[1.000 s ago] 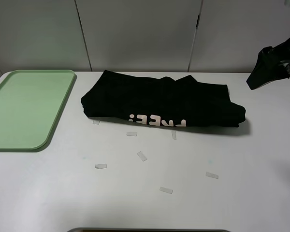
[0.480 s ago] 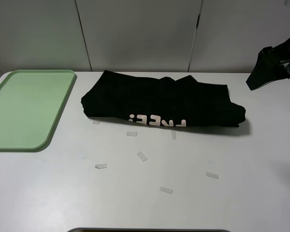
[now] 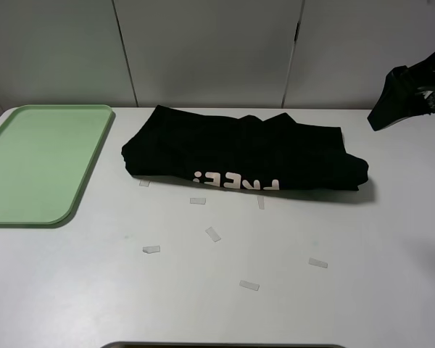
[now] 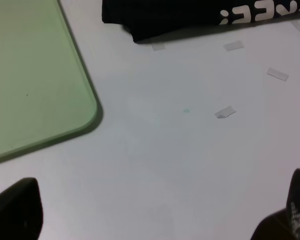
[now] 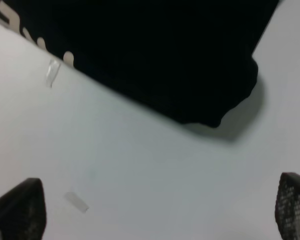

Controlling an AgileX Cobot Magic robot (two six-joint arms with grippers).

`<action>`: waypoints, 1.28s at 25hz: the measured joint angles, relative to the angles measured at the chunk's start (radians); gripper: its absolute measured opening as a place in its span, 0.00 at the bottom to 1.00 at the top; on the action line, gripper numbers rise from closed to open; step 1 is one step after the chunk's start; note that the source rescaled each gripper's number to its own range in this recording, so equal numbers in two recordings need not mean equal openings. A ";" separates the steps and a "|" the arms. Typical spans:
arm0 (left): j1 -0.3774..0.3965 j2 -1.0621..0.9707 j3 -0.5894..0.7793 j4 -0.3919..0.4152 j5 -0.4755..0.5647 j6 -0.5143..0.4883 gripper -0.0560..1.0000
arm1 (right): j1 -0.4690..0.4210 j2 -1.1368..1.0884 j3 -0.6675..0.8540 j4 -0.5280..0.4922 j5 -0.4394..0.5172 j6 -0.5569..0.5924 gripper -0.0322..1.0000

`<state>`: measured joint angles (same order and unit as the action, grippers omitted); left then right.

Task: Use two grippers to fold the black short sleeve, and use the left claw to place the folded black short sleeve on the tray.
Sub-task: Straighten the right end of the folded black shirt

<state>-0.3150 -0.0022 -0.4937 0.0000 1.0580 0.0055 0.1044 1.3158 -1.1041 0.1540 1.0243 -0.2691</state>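
The black short sleeve lies folded into a long band along the back of the white table, its pink lettering upside down along the near edge. The light green tray rests flat at the far left with nothing on it. My right gripper hovers open above the table beside the shirt's right end; its arm hangs high at the right edge. My left gripper is open over bare table in front of the tray and the shirt. Neither holds anything.
Several small pale tape strips are scattered on the table in front of the shirt. A grey panelled wall stands right behind the table's back edge. A dark edge shows at the bottom of the exterior view.
The right arm has barely moved at the right edge. The shirt and the tray have not moved.
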 joint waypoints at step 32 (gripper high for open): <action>0.324 0.000 0.000 0.000 0.000 0.000 0.97 | -0.055 0.798 -0.457 -0.195 -0.178 0.224 1.00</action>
<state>0.0085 -0.0022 -0.4937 0.0000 1.0580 0.0055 0.0498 2.1140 -1.5608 -0.0408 0.8465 -0.0447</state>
